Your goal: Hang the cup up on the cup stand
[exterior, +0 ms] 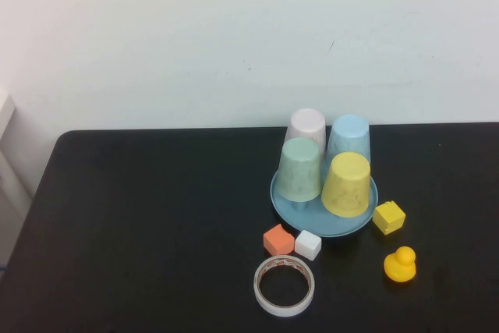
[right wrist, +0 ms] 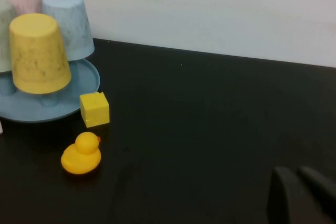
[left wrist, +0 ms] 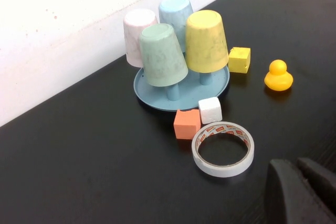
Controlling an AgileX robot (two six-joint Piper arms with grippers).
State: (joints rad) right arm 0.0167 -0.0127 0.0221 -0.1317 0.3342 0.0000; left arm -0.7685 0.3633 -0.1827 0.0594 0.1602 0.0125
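Black table (exterior: 156,232): cup (exterior: 346,185) hides peg (left wrist: 205,78); end effectors (left wrist: 302,192) (right wrist: 302,195) cropped.

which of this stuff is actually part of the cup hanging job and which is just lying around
Job: yellow cup, upside down on the cup stand; left gripper and right gripper, both away from it.
Also on the cup stand: green cup, blue cup, pink cup.
Lying about: tape roll, duck, yellow block, orange block, white block.

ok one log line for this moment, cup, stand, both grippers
yellow cup: upside down on cup stand | left gripper: off stand, shut | right gripper: off stand, shut | hang: looks done
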